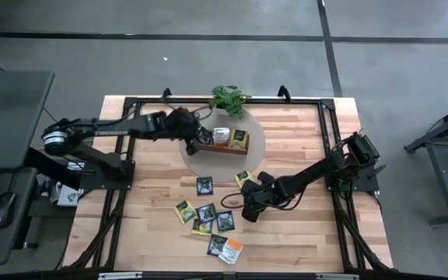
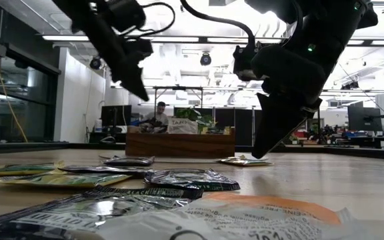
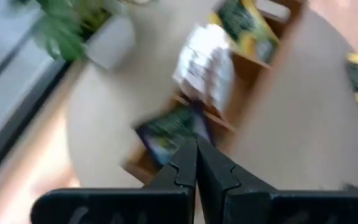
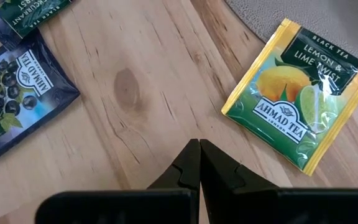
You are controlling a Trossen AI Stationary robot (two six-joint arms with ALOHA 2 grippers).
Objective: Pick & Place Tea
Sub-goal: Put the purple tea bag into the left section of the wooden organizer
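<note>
Eight tea sachets lie loose on the wooden table in the high view. A dark blue one sits alone near the middle. A yellow-green lemon and lime sachet lies just beside the edge of the round grey mat. The other six form a loose cluster toward the front edge: a yellow-green one, two dark ones and another yellow-green one close together, a further dark one, and an orange and white one touching it.

Three more sachets sit in the brown wooden tray on the mat: a dark one at the end under the left gripper, a white one in the middle compartment and a yellow-green one at the other end. The small potted plant stands just behind the tray.

The left gripper hovers over the tray's end compartment, its fingers pressed tight together with nothing between them, tips just above the dark sachet there; whether they touch it cannot be told.

The right gripper hangs over bare wood between the lemon and lime sachet and a dark blackcurrant sachet. Its fingers are clenched together and hold nothing.
</note>
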